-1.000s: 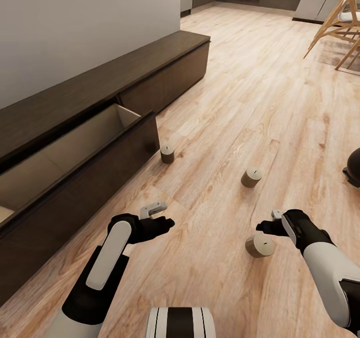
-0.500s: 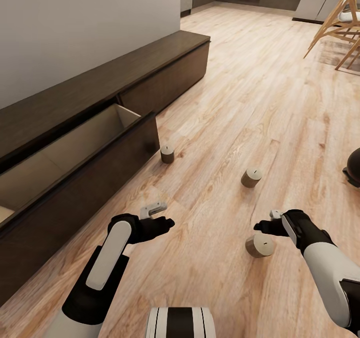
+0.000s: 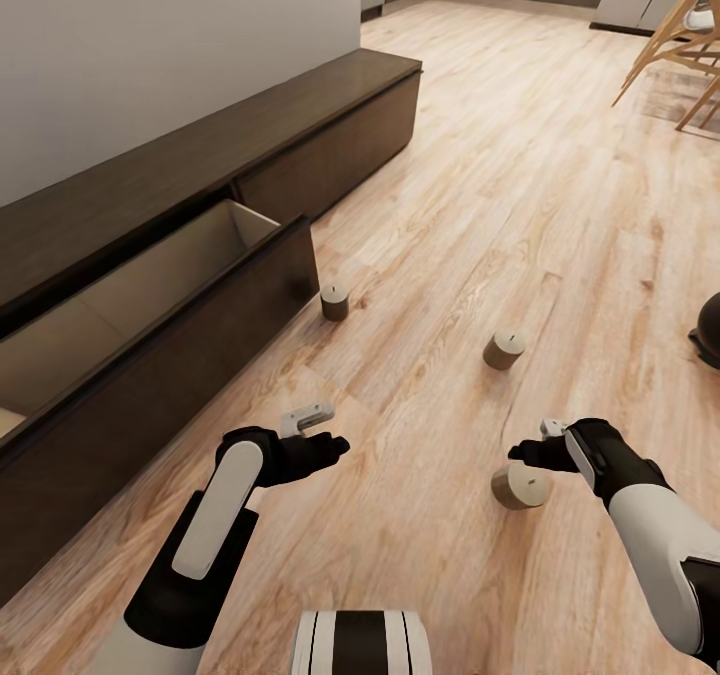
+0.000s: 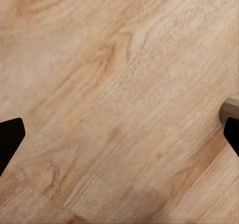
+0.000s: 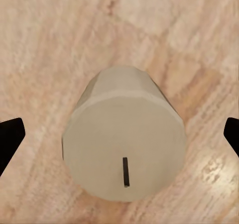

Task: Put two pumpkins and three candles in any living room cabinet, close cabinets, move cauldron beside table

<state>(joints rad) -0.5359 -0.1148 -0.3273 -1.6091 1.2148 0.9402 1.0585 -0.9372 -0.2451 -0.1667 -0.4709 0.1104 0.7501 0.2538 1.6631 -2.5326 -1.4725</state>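
Note:
Three candles stand on the wood floor: one [image 3: 334, 302] by the open drawer's corner, one [image 3: 503, 349] mid-floor, and one [image 3: 518, 486] just under my right gripper [image 3: 538, 439]. In the right wrist view this candle [image 5: 124, 149] sits centred between the spread fingers of the right gripper [image 5: 119, 134], which is open. My left gripper [image 3: 322, 431] hovers open over bare floor, its gripper [image 4: 119, 139] empty. The cabinet [image 3: 300, 145] runs along the wall on the left with one drawer [image 3: 150, 285] pulled out. The cauldron [image 3: 710, 327] peeks in at the right edge. The pumpkins and the table are out of view.
Pale wooden chair legs [image 3: 680, 45] stand at the far right on a rug. A candle's edge [image 4: 230, 110] shows in the left wrist view. Open wood floor stretches ahead between the cabinet and the chair.
The head view has tilted slightly down, so everything sits a little higher in the picture. My right gripper is still over the nearest candle. The left arm is still.

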